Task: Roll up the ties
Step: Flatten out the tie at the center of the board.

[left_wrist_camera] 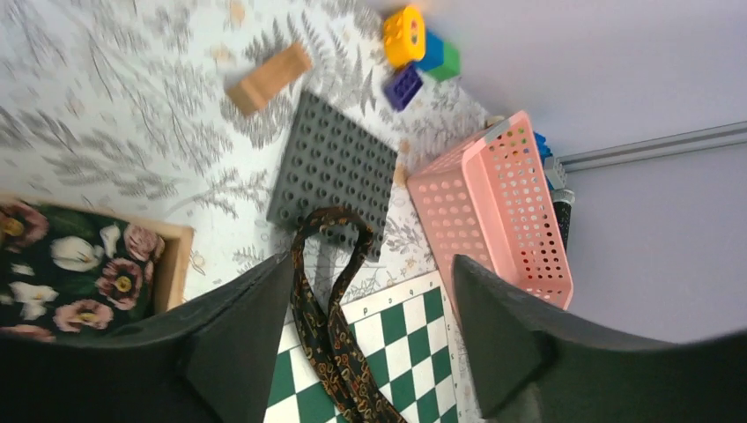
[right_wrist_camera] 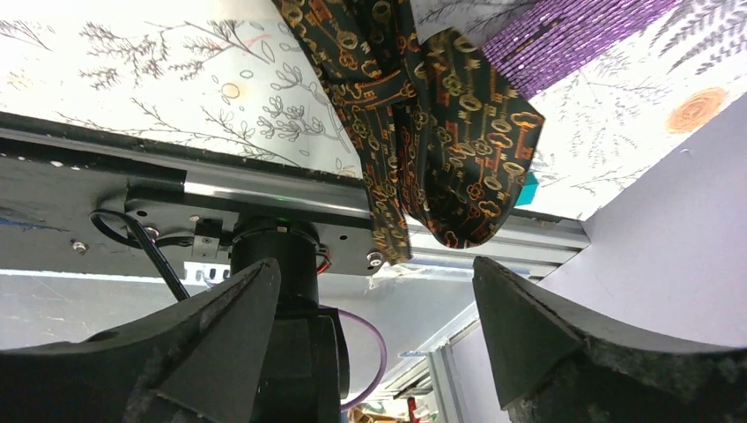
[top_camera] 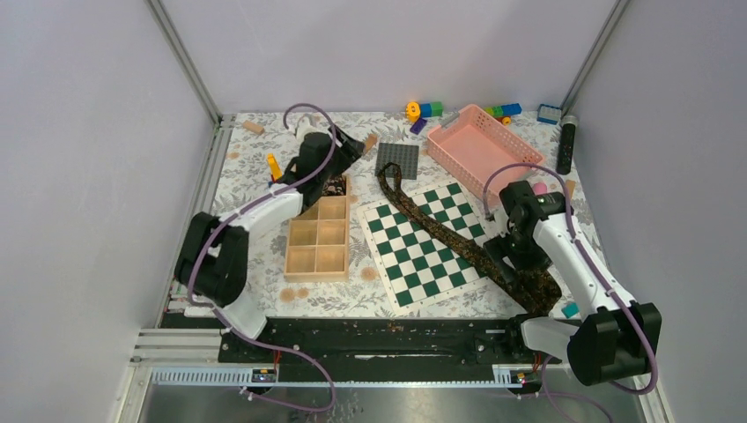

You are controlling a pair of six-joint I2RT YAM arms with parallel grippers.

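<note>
Across the worktop (top_camera: 352,298) toward its near right corner lay a dark gold-keyed cloth necktie (top_camera: 440,231) — left gripper (left_wrist_camera: 372,262) and right gripper (right_wrist_camera: 377,264) both gaped wide, holding nothing.

A green-and-white chessboard mat (top_camera: 423,242) lies mid-counter, with a wooden compartment box (top_camera: 319,247) just to its left. Toward the far edge sit a grey studded plate (top_camera: 398,160), a pink basket (top_camera: 480,148) and bright building blocks (top_camera: 425,109). A black cylinder (top_camera: 567,141) lies near the far right corner.
</note>
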